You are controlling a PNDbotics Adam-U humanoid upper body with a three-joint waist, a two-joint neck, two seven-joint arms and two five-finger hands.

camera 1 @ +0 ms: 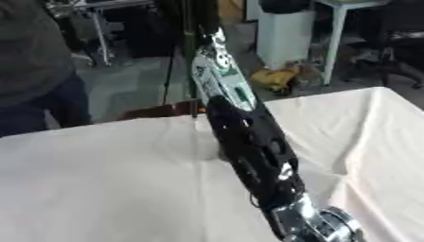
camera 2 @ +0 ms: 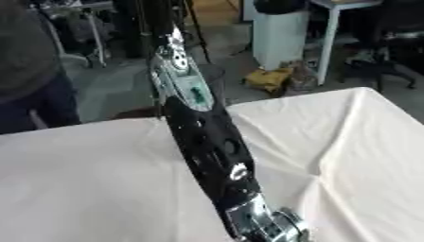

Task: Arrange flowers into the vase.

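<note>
No flower shows in either view; a clear vase shows partly behind the arm. One black arm (camera 1: 252, 151) rises close to the camera from a silver joint (camera 1: 319, 224) at the bottom right and slants up across the white-clothed table (camera 1: 99, 179). I take it for my right arm. Its far end, a silver and green part that seems to be the right hand (camera 1: 217, 66), stands past the table's far edge against a dark background. Nothing can be seen held in it. The arm hides a strip of the table's middle. My left hand does not appear.
The white cloth is creased into folds (camera 1: 352, 175) at the right. A brown object (camera 1: 162, 111) sits just behind the far edge. Beyond are a person (camera 1: 33, 71) at the left, a white bin (camera 1: 286, 33) and a yellow thing (camera 1: 273, 75) on the floor.
</note>
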